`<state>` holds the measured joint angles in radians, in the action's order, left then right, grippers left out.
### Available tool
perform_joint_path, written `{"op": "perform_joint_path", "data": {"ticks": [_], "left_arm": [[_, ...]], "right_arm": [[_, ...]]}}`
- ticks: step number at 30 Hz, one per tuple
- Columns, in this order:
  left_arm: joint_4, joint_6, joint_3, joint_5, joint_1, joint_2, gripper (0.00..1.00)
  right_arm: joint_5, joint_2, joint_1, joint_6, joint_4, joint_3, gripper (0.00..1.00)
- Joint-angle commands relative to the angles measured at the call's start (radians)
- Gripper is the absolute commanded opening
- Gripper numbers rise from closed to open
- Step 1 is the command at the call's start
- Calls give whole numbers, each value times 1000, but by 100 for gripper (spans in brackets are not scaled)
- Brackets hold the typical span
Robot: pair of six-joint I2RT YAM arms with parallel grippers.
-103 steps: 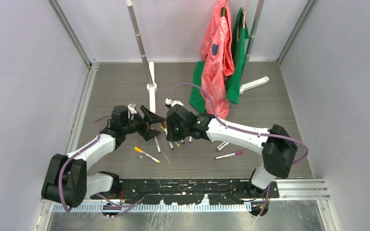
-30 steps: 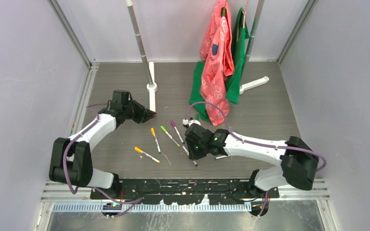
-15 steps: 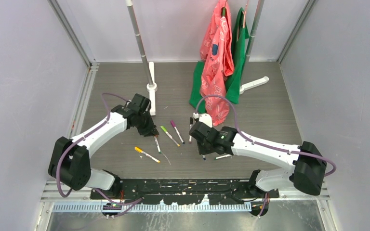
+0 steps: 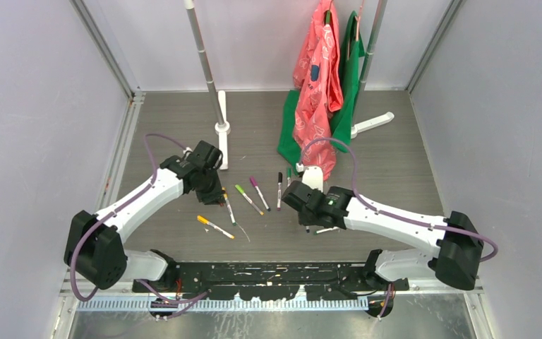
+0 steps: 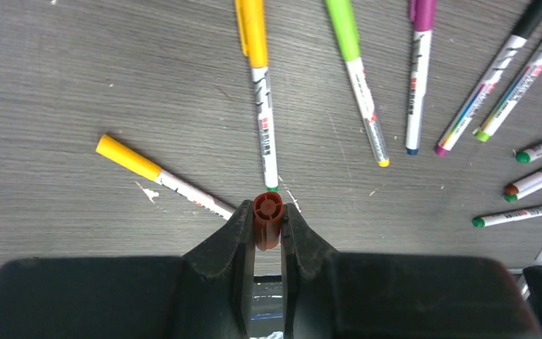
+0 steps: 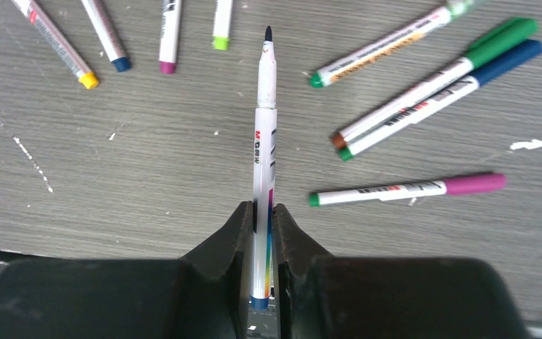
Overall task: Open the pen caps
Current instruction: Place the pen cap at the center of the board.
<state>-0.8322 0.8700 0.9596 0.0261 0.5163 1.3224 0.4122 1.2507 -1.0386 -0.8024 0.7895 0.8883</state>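
Note:
My left gripper [image 5: 268, 212] is shut on a short brown pen cap [image 5: 268, 220], held just above the table near the end of a yellow-capped pen [image 5: 262, 106]. In the top view it [image 4: 217, 195] hangs over the left end of the row of pens. My right gripper [image 6: 263, 212] is shut on an uncapped pen [image 6: 265, 127] with a white barrel; its dark tip points away over the table. Capped pens lie around: yellow [image 5: 130, 159], green [image 5: 346, 32], magenta [image 6: 466, 185], blue [image 6: 508, 60]. The right gripper [image 4: 308, 220] is right of the black-capped pen [image 4: 279, 189].
A white rack pole [image 4: 205, 67] rises from a base [image 4: 222, 141] behind the left arm. Pink and green garments [image 4: 317, 85] hang at the back right and reach the table. Grey walls close in both sides.
The left gripper closed on the brown cap. The right gripper drifted right with the uncapped pen. The right one stayed shut.

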Motion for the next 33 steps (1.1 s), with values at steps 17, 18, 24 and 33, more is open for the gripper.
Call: {"op": "perform_joint_path", "data": {"ticks": [17, 18, 24, 33], "left_arm": [[68, 27, -42, 12, -47, 77, 0], [73, 26, -43, 8, -61, 86, 0], [121, 37, -90, -20, -141, 101, 0], [220, 49, -165, -64, -190, 136, 0]], "right_arm": [[295, -247, 187, -490, 317, -72, 1], [291, -254, 217, -479, 309, -78, 1], [278, -216, 389, -411, 267, -74, 1], [193, -74, 651, -249, 116, -65, 1]]}}
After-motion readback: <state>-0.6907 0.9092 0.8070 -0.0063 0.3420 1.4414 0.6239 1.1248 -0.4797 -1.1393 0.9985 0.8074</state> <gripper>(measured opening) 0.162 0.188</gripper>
